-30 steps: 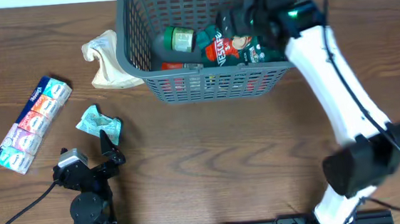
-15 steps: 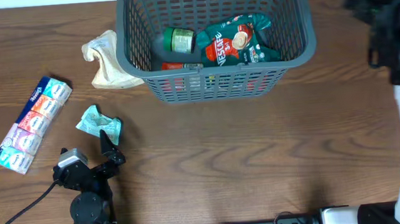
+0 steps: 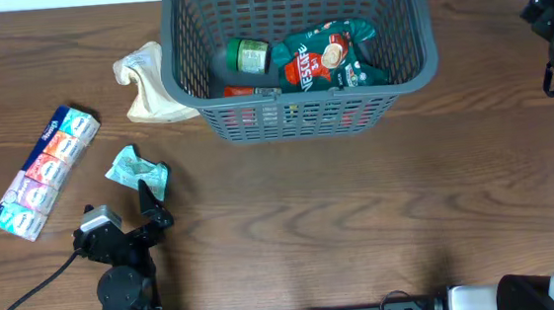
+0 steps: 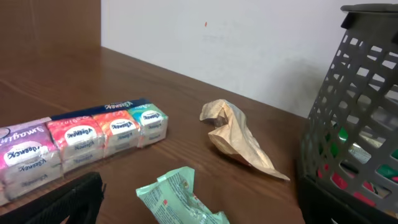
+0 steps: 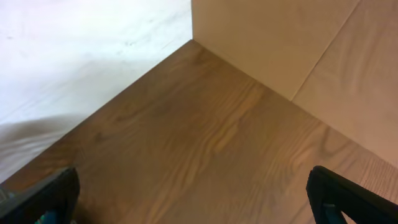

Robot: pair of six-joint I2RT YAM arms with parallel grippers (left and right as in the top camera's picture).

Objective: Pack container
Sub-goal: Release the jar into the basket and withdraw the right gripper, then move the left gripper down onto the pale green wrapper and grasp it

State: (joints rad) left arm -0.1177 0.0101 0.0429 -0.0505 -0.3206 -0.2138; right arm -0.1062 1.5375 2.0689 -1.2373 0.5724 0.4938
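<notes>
The dark grey container (image 3: pixel 299 114) stands at the back centre; its lattice wall shows at the right of the left wrist view (image 4: pixel 357 118). Inside lie a green can (image 3: pixel 246 54), a green Nescafe pouch (image 3: pixel 327 60) and something red (image 3: pixel 242 91). My left gripper (image 3: pixel 154 206) rests open and empty just behind a mint-green packet (image 3: pixel 134 168), which lies right in front of it in the left wrist view (image 4: pixel 180 199). My right gripper (image 3: pixel 546 7) is open and empty at the far right edge, above bare table (image 5: pixel 205 205).
A strip of tissue packs (image 3: pixel 46 171) lies at the left, also in the left wrist view (image 4: pixel 81 140). A crumpled beige bag (image 3: pixel 148 86) lies against the container's left side (image 4: pixel 239 140). A wall corner rises behind the table in the right wrist view.
My right arm has pulled out of the container and swung to the far right edge. The Nescafe pouch now lies free in the container. The left arm has not moved.
</notes>
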